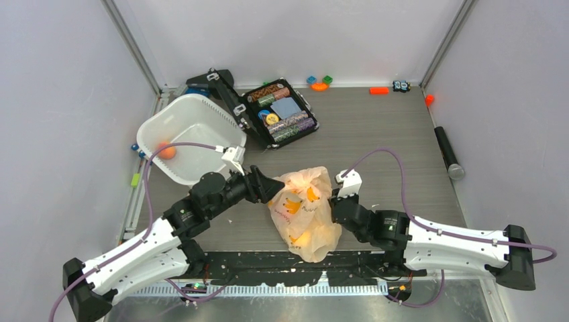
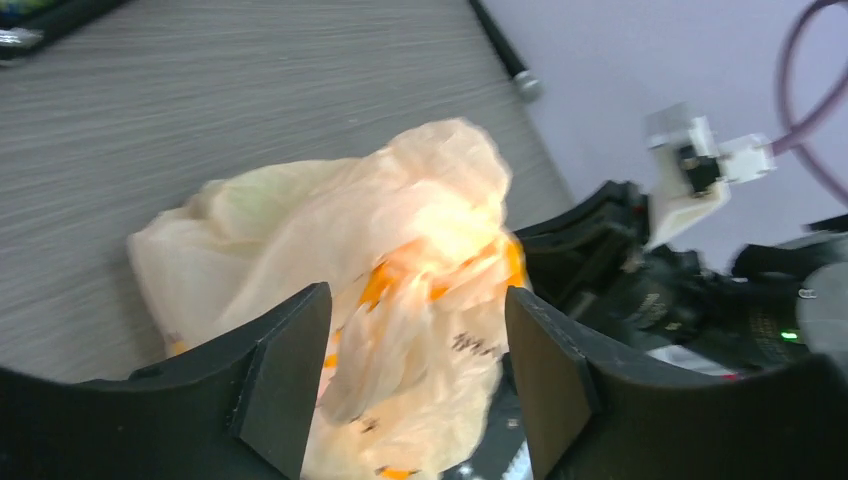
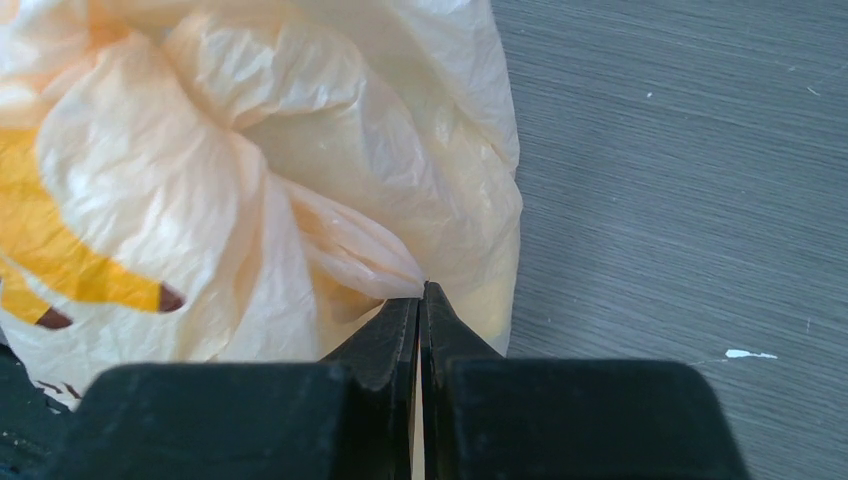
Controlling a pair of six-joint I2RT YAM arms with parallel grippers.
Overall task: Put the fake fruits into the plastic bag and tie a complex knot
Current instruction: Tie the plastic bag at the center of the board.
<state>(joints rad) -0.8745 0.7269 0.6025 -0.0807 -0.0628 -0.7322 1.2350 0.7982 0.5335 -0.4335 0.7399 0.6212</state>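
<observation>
Plastic bag [image 1: 305, 211] sits between open left gripper [image 2: 412, 305] and pinching right gripper [image 3: 421, 292].

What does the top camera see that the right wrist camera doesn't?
Only the top camera shows the white plastic tub with a small round orange fruit inside, and the open black case of chips. Only the right wrist camera shows the right pincer shut on a twisted fold of the pale peach plastic bag. Both show that bag on the grey table.

plastic bag [image 1: 305, 213]: between left claw [image 1: 276, 188] and right claw [image 1: 334, 205] | white tub [image 1: 201, 134]: orange fruit [image 1: 166, 151] inside
</observation>
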